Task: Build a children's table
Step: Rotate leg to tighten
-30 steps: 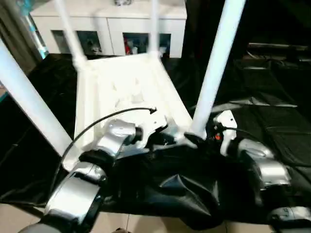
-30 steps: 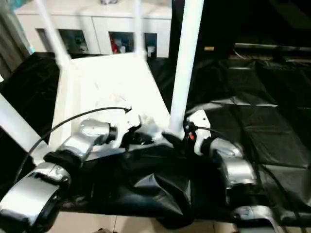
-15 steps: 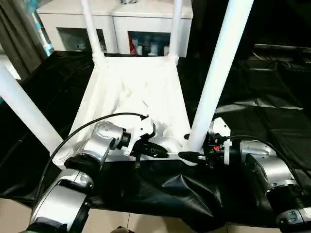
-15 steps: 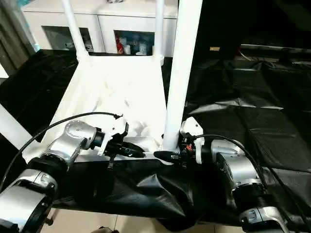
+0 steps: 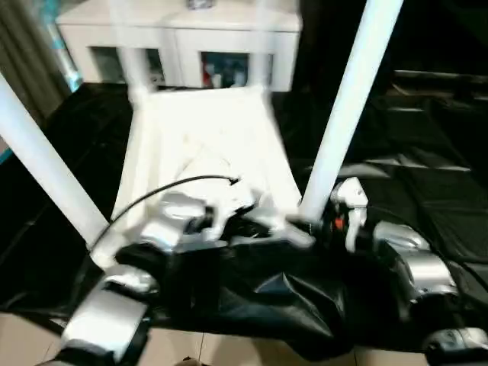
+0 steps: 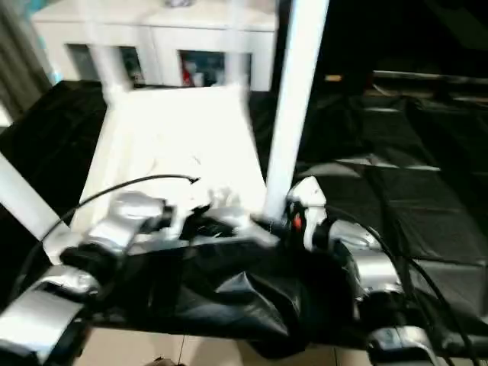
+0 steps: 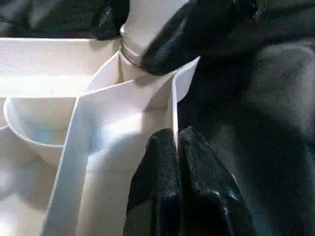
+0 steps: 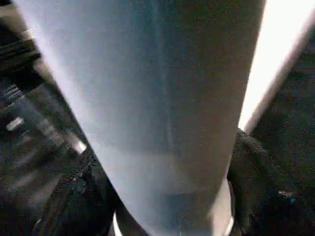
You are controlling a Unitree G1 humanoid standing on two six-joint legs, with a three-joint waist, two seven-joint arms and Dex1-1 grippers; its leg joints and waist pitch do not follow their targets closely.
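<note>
The children's table lies upside down on black cloth, its ribbed white top (image 5: 206, 130) facing up and its tube legs rising from the corner sockets. My left gripper (image 7: 176, 133) is shut on a thin upright wall (image 7: 173, 98) of the top's near edge, close to the near right corner. My right gripper (image 5: 309, 223) sits at the foot of the near right leg (image 5: 343, 107). Its black fingers (image 7: 172, 39) press on both sides of the leg just above the socket. The near left leg (image 5: 38, 160) leans out to the left.
A white cabinet (image 5: 175, 38) with glass doors stands behind the table. Black cloth (image 5: 427, 152) covers the surface all round and bunches in a fold (image 5: 290, 297) in front of the grippers. Pale floor (image 5: 23, 335) begins at the near edge.
The camera has shifted. My right gripper's fingers have drawn in around the foot of the near right leg. My left gripper stays pinched on the edge wall.
</note>
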